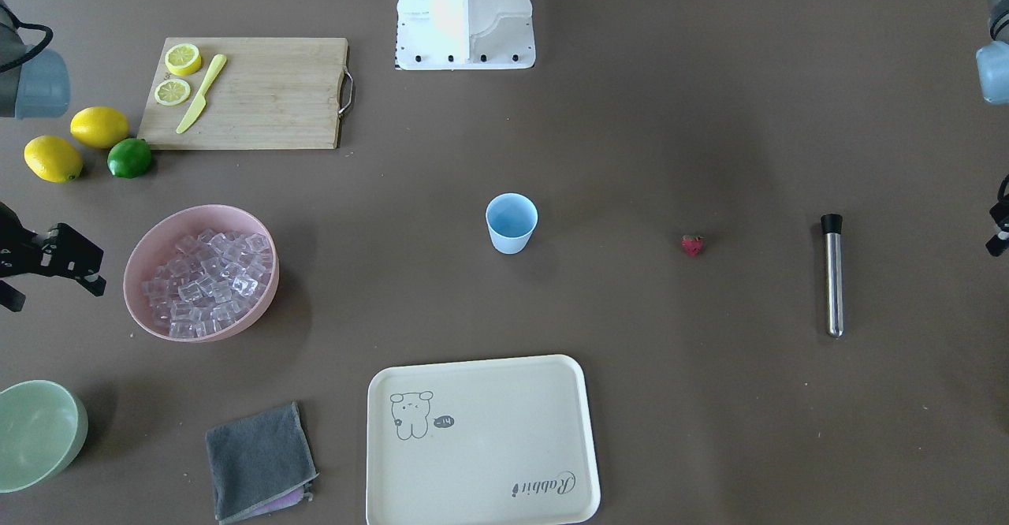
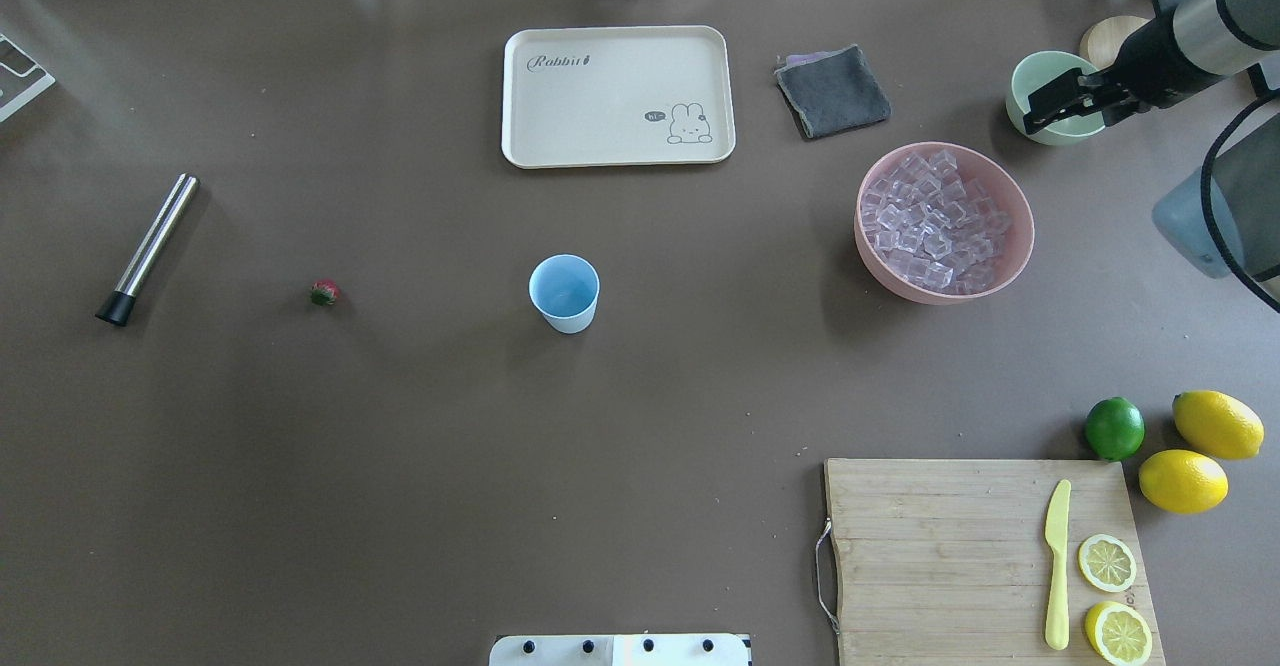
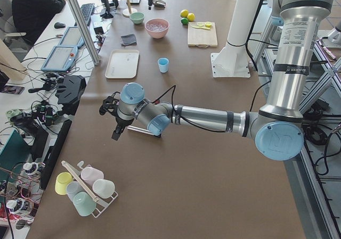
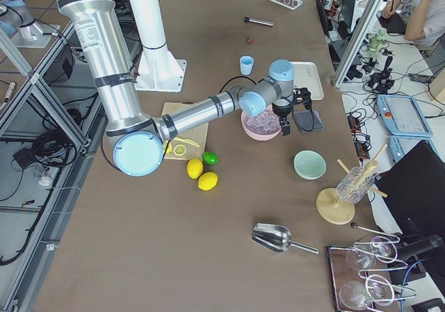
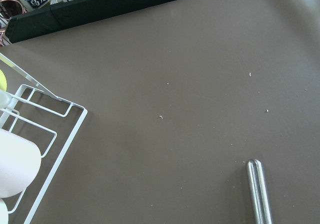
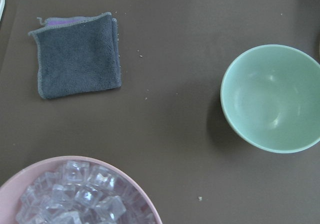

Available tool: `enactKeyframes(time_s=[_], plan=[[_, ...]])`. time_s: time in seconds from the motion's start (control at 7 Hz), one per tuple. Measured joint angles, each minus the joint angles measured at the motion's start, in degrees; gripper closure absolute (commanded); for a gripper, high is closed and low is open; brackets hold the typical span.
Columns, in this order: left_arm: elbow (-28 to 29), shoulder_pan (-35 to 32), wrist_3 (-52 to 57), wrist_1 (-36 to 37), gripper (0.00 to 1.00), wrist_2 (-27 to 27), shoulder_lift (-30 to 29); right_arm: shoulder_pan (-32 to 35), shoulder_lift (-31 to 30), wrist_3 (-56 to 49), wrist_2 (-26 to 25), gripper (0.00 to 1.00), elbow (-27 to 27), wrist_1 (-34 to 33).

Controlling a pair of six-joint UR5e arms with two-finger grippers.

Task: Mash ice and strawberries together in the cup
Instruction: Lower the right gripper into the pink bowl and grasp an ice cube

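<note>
At centre, upright empty light-blue cup [image 2: 568, 320]

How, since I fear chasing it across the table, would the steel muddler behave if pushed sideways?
The steel muddler lies on its side and its round smooth barrel would probably roll. Polished metal looks slippery to pinch and likely heavy for its size. Its black end cap seems slightly wider, so it might curve as it rolls.
</note>
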Motion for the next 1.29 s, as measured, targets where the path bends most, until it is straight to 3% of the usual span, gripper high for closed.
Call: enactKeyframes(time_s=[0.29, 1.29], plan=[[0.12, 0.13, 0.03, 0.0, 0.02, 0.0, -0.78, -4.86, 3.02, 7.44, -3.76, 0.01, -0.26, 0.09], [0.81, 1.36, -0.01, 0.02, 0.02, 0.0, -2.05, -10.62, 3.43, 9.79, -11.99, 0.03, -1.86, 0.12]])
